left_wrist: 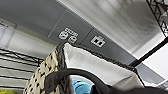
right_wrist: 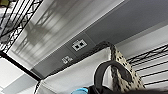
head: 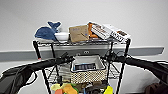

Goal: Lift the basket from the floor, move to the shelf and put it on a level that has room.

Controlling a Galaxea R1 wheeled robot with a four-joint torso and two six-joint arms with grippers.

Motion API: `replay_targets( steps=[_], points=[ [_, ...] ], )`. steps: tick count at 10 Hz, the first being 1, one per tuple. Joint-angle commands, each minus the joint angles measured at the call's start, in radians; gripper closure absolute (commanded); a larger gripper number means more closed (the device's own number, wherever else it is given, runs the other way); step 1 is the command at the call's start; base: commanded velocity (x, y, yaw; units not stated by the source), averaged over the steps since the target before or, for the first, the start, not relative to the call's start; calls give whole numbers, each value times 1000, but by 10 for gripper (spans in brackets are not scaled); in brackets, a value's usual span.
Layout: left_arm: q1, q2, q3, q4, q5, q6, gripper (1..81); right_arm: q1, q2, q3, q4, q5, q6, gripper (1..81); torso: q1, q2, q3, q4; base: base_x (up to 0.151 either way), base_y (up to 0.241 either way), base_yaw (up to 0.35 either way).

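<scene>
Right up at the shelf [head: 124, 65] is where you're sitting now, so the pickup and the drive both look done to me. The basket [head: 88, 71] is off the floor and hanging between your 2 arms, with the left hand [head: 67, 58] at its left end and the right hand [head: 109, 56] at its right end. Honestly I can't tell how far open either hand is or exactly what each is pinching. The wrist views are showing a dark looped handle [left_wrist: 72, 75] close to each camera, plus the white lining [right_wrist: 75, 73] and the woven side, so my guess is you're carrying it by those loops, but that's a guess.

Placement is the part that's left. In the head view the basket is sitting at about the height of the middle level [head: 113, 72], under the top tier that's holding the blue whale toy [head: 47, 31], a white bowl [head: 62, 36], a cardboard box [head: 78, 33] and some flat boxes. The bottom tier is looking stuffed with yellow and orange clutter [head: 66, 88], so the middle one is the one with room.

What I can't work out is whether the basket's bottom is already resting on the wire grid or hovering just above it, or how far in it's sitting between the posts. I'd say you're on the last stretch: set it down flat, then let go and pull both arms back.
</scene>
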Motion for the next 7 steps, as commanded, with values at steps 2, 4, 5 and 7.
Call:
replay_targets(
  steps=[2,4,5,7],
  points=[
    [-257,131,-212,90,-33,9,811,227,128,-191,-46,32,3,811,0,0,0,0,0,0,0],
    [-257,147,-257,99,-28,10,811,224,133,-201,-48,33,5,811,1,0,0,0,0,0,0],
    [-258,150,-272,102,-28,10,811,221,138,-214,-48,33,5,811,1,0,0,0,0,0,0],
    [-250,154,-303,122,-28,12,811,206,138,-237,-51,33,3,811,1,0,-1,0,0,0,0]
  ],
)
